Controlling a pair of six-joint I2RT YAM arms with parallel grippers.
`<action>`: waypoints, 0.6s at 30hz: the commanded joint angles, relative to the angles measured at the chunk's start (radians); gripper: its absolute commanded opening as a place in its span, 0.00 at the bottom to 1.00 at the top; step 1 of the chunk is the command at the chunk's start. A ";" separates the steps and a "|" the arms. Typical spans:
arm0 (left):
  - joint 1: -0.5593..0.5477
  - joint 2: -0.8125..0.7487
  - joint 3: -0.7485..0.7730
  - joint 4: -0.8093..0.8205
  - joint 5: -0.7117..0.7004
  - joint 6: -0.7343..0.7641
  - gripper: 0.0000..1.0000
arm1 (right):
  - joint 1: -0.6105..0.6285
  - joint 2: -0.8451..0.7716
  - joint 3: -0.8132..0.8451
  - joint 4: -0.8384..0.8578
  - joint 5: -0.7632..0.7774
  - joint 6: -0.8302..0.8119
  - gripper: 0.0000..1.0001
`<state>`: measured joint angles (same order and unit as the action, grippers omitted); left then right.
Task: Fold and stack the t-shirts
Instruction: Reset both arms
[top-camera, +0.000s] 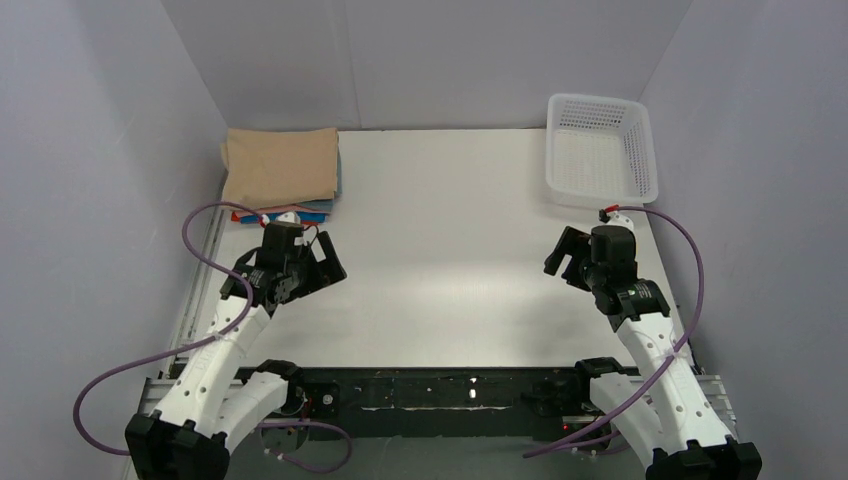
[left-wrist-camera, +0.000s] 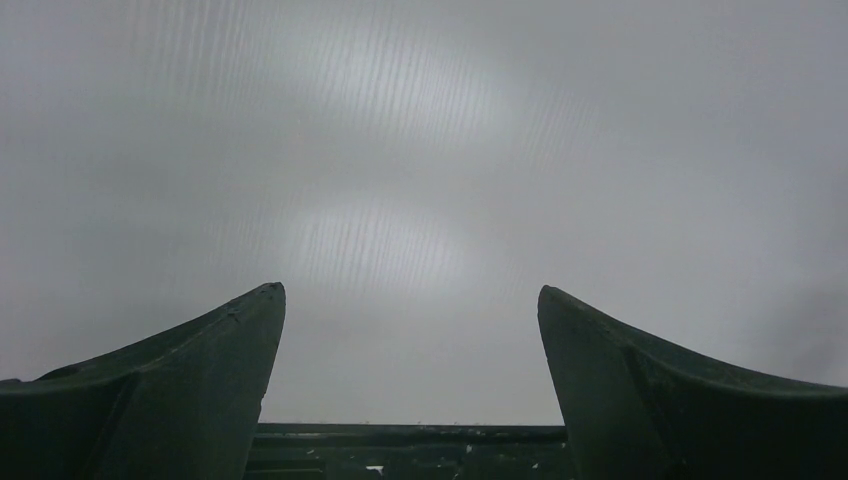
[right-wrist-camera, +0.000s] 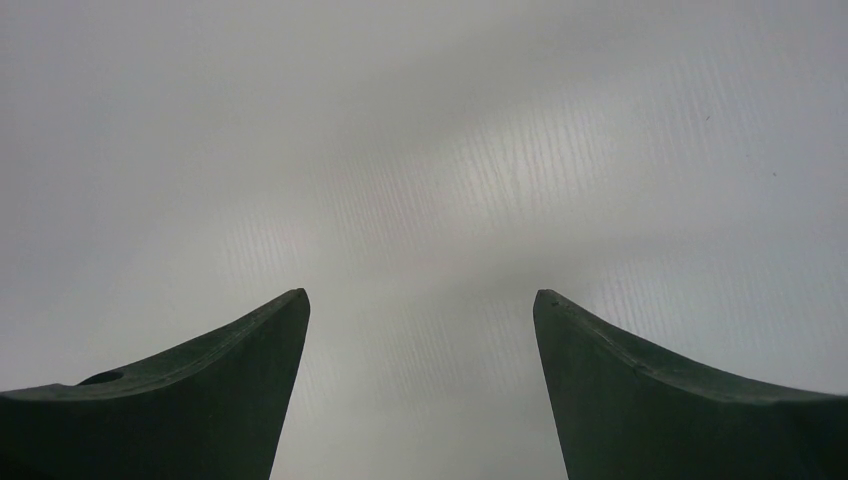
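Stack of folded t-shirts (top-camera: 281, 170) sits in the far-left corner of the table (top-camera: 450, 270), tight to the left wall. The tan shirt (top-camera: 285, 155) is on top. Blue shows along the stack's right edge, and red and blue slivers show along its near edge. The stack is roughly square to the table, only slightly skewed.

Left claw (top-camera: 316, 272) hovers just near of the stack's near edge. The left wrist view (left-wrist-camera: 412, 295) shows its jaws spread wide with only bare table between them. The stack lies on the far side of it, a touch left.

Right claw (top-camera: 564, 262) is equally wide apart and empty in the right wrist view (right-wrist-camera: 420, 295). It hangs well apart from the stack, just near of the white basket (top-camera: 600, 101). The basket looks to hold nothing.

No loose shirt is visible on the table. Judgement: folding is likely finished. Any last squaring of the pile falls to the left arm, reaching toward the far side.
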<state>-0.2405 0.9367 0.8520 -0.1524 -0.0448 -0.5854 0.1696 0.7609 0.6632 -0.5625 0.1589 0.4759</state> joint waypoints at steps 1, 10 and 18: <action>-0.030 -0.082 -0.118 -0.046 -0.057 -0.018 0.98 | -0.004 -0.022 -0.007 0.065 0.028 0.011 0.91; -0.030 -0.103 -0.105 -0.083 -0.061 0.028 0.98 | -0.003 -0.049 -0.011 0.064 0.045 0.004 0.92; -0.030 -0.140 -0.115 -0.097 -0.096 0.018 0.98 | -0.004 -0.056 -0.013 0.062 0.054 0.005 0.92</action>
<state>-0.2661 0.8246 0.7311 -0.1749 -0.0998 -0.5732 0.1696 0.7197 0.6559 -0.5419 0.1856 0.4786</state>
